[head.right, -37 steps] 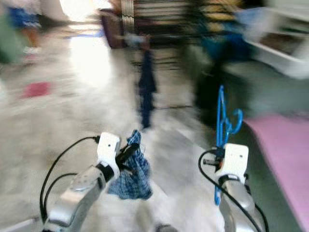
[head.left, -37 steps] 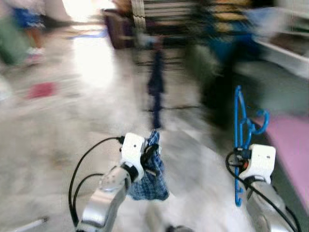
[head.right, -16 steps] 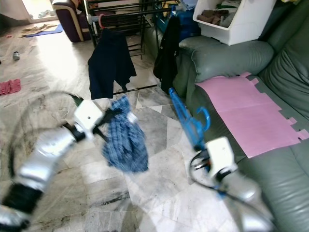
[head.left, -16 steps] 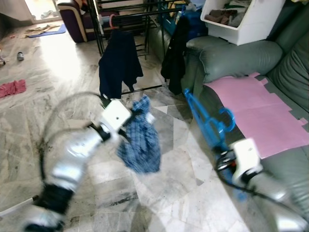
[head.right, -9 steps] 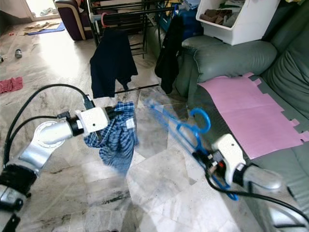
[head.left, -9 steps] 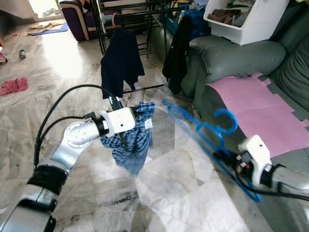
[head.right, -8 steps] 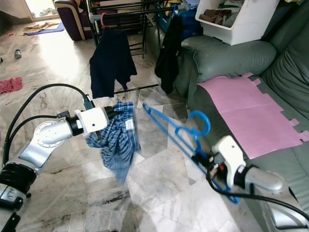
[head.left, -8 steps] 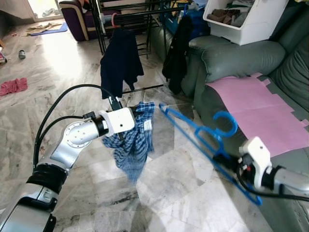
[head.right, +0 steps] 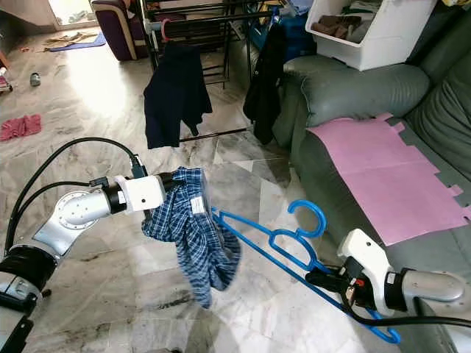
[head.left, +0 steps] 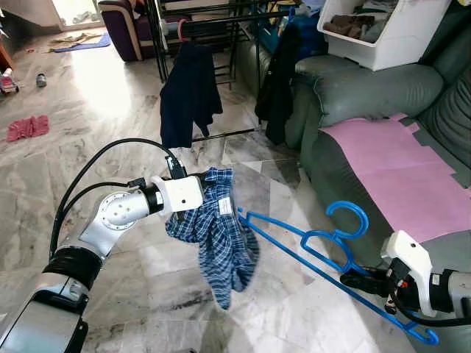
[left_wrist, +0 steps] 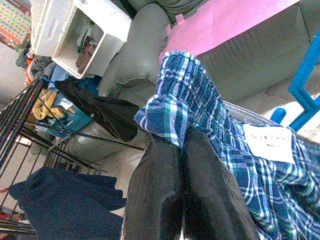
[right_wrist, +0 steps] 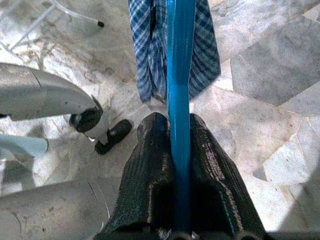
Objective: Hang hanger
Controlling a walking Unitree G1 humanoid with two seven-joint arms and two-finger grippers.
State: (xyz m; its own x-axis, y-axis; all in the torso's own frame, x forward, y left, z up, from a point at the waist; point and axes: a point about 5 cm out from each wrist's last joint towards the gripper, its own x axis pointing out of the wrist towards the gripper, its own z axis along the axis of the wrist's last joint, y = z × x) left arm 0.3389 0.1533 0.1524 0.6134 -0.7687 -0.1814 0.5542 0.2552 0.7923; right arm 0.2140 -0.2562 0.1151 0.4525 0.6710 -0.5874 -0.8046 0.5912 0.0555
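Your blue hanger lies tilted across the lower right of the left eye frame, hook pointing up and its far tip reaching in under the blue plaid garment at centre. The right gripper has its two black fingers pressed together on the hanger's bar, pinching it between them; you can see that plainly in the right wrist picture. The hanger's near end runs past the gripper toward the bottom right corner, part of it hidden behind the white wrist housing.

The left gripper is clamped on the plaid garment, fingers pressed tight with a fold of cloth bunched at their tips. The garment hangs down from it over the marble floor; a white label shows on the cloth. You cannot tell whether the hanger's tip is inside the garment or just against it.

Further out, in the upper middle, a dark shirt hangs on a black rack. The grey sofa with a pink sheet fills the right side, cut off by the frame edge.
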